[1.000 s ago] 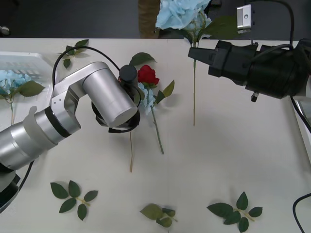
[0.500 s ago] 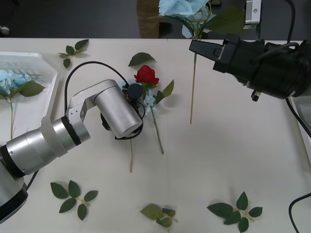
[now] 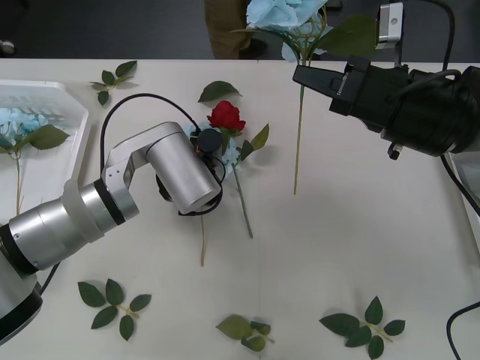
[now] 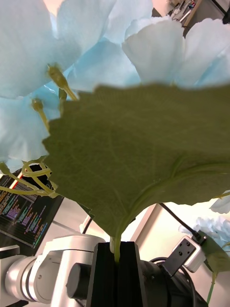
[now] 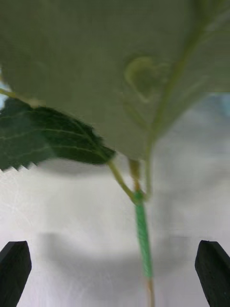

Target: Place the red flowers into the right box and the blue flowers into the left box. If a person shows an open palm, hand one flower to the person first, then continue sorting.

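Left gripper [image 5: 115, 273] jaws apparently straddle blue flower [image 3: 226, 116] stem.

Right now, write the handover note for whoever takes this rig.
Right gripper: shut on a blue flower, held up at the table's far edge, stem hanging down.
Left gripper: open, fingers either side of a green stem at mid-table, by the red flower and a second blue one under the arm; nothing gripped.
Left box: one blue flower inside.
Done: that one blue.
Left: the held blue, the red flower and the blue one beside it.
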